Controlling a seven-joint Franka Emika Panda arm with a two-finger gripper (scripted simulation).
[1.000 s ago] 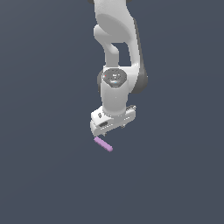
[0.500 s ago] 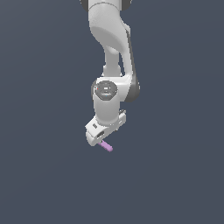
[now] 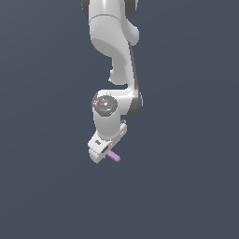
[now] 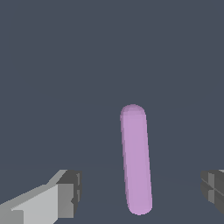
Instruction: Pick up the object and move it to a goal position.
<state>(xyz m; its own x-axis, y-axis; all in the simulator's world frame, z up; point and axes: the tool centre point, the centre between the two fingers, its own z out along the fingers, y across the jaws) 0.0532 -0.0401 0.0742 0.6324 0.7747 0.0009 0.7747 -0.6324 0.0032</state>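
The small, thin, matte pink-purple bar with rounded ends (image 4: 136,159) is seen lying on the plain dark grey-blue table (image 3: 186,186), directly below the white gripper (image 3: 103,154) of the white jointed robot arm (image 3: 114,56). In the wrist view the bar lies between the two grey-tipped fingers (image 4: 70,192), which are spread wide, one on each side, with clear gaps to the bar; nothing is grasped, and the bar sits nearer one finger than the other. In the exterior view only the bar's end is shown, protruding from under the gripper toward the exterior view's right; the rest is hidden by the gripper body. The step in hand is judged to be the final lowering before closing, so the pick-up is not yet made and no goal marker can be seen. Because the bar is off-centre, it is likely to be pushed sideways or turned by the nearer finger as closing begins. Should the fingers be closed too high, the thin bar could be clipped at its upper edge and squeezed out.
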